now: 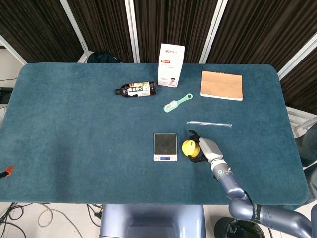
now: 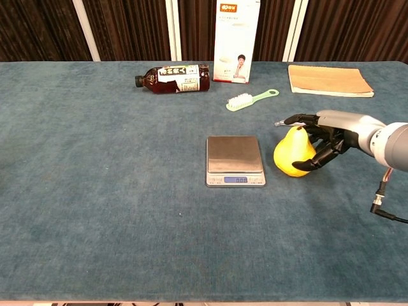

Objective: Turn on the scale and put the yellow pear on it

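Note:
The yellow pear [image 1: 189, 148] [image 2: 289, 152] stands upright on the blue table just right of the small silver scale [image 1: 165, 145] [image 2: 234, 155]. The scale's front display [image 2: 236, 180] is lit. My right hand [image 1: 206, 148] [image 2: 331, 135] reaches in from the right and wraps its fingers around the pear's right side, thumb low on the front and fingertips near the top. The pear still rests on the cloth and nothing lies on the scale's platform. My left hand appears in neither view.
Behind the scale lie a green brush [image 1: 177, 103] [image 2: 250, 99], a dark bottle on its side [image 1: 136, 89] [image 2: 172, 78], an upright white box [image 1: 171, 65] [image 2: 236, 38], a tan notebook [image 1: 221, 85] [image 2: 328, 80] and a clear rod [image 1: 209, 124]. A red object [image 1: 4, 171] sits at the left edge.

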